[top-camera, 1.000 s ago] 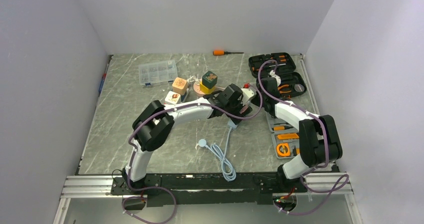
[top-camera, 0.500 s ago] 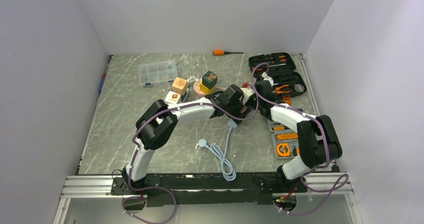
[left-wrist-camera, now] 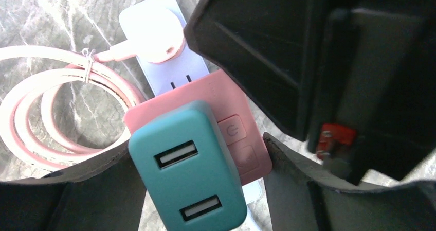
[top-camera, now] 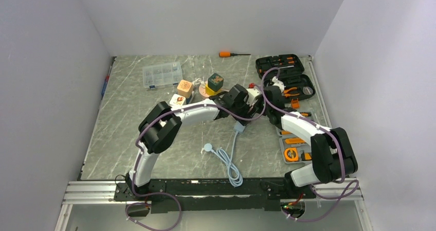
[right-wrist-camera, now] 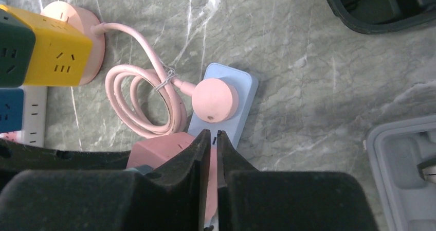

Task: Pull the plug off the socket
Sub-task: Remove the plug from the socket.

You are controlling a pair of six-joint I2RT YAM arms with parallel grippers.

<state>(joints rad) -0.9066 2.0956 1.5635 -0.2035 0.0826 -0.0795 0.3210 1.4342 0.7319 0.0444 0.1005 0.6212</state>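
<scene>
The left gripper (left-wrist-camera: 195, 143) has its fingers (left-wrist-camera: 97, 184) spread to either side of the teal plug (left-wrist-camera: 187, 182). The left pad sits right against the plug's side. On the right, a strip of the pink block (left-wrist-camera: 205, 92) shows between pad and plug, and the block is clamped. The plug stands seated in that block, its two USB slots facing up. The block sits on a pale strip (left-wrist-camera: 175, 69).

The right gripper (right-wrist-camera: 213, 134) comes in from the other side, its fingers (right-wrist-camera: 195, 154) pressed almost together with only a thin slit between them. The tips point down at the block's edge where it meets the strip. I cannot tell whether they touch it.

At the strip's other end a round plug (right-wrist-camera: 215, 100) is pushed in. Its pink cord (right-wrist-camera: 176, 107) lies coiled just beside the strip and runs off to the round base under a yellow cube (right-wrist-camera: 56, 51).

All this lies on the worktop (top-camera: 128, 118) right of centre and towards the far edge, near the open toolcase (top-camera: 285, 69) in the far right corner. A clear box (top-camera: 162, 75) sits far left of centre, a screwdriver (top-camera: 226, 54) lies along the far edge, and a loose cable (top-camera: 226, 161) trails to the near edge.
</scene>
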